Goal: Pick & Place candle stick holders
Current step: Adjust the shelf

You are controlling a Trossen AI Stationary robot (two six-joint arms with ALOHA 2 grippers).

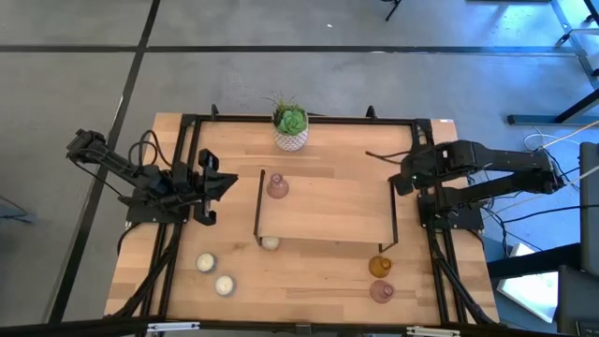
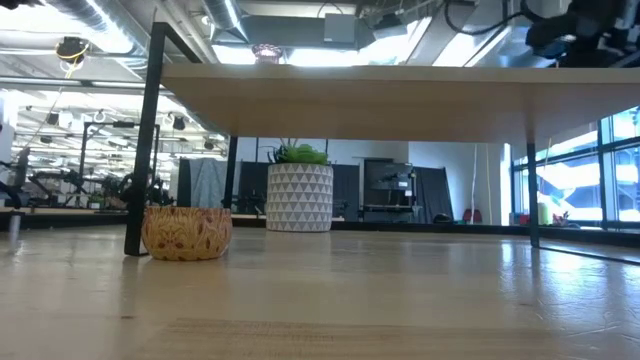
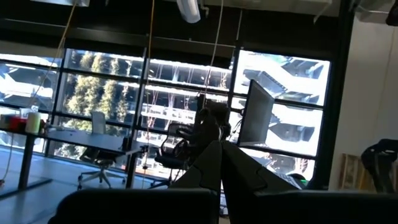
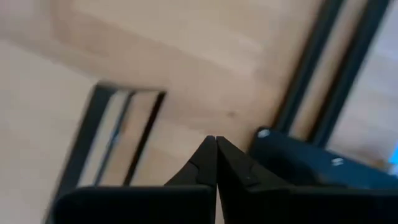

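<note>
Fingers [image 4: 216, 163] pressed together above shelf [image 1: 328, 201], at its right end.

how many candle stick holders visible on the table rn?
6: pink holder on the shelf, cream holder at its front edge, two cream front-left, amber and pink front-right. More could hide under the shelf.

Table with a plant and a raised shelf

A white pot [image 1: 291, 139] holding a green plant [image 1: 290, 116] stands at the wooden table's [image 1: 318, 281] far edge, behind a wooden shelf [image 1: 328, 208] on black legs.
</note>
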